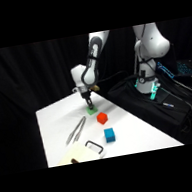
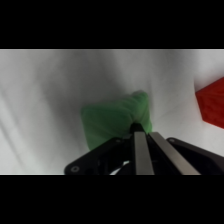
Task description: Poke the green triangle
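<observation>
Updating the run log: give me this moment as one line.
phase: poke | gripper: jaws shut, tip on green triangle | red block: beside, untouched | blue cube: apart

— From my screen the green triangle (image 2: 117,120) looks matt, and the table (image 1: 140,132) smooth, white.
— I see shiny metal tongs (image 1: 77,130) and a glossy white arm (image 1: 152,41).

White table (image 1: 135,133) with 3 blocks
Green triangle (image 1: 91,111) toward the far edge, red block (image 1: 102,117) beside it, blue cube (image 1: 109,134) nearer; metal tongs (image 1: 76,129) (left side) lie flat.
</observation>
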Controlling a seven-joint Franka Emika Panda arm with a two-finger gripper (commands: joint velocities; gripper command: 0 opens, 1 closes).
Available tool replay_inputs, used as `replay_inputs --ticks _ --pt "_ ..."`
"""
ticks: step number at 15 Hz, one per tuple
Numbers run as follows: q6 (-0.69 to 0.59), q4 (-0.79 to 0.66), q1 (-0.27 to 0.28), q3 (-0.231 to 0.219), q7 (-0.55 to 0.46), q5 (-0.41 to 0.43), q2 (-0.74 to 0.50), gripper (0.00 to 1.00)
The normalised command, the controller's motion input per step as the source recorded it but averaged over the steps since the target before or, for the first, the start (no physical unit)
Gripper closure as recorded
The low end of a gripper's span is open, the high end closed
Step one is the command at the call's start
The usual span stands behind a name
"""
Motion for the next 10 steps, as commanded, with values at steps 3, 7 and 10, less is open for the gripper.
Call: replay_inputs --ticks 3,7,10 --pt "-0.08 -0.32 0.129 -0.179 0.24 -0.252 -0.50 0.99" --pt "-0.36 -0.33 0.235 -0.256 0.39 -0.370 -0.72 0.73" --pt "-0.50 -0.14 0.178 -0.158 0.30 -0.231 -0.68 0.54"
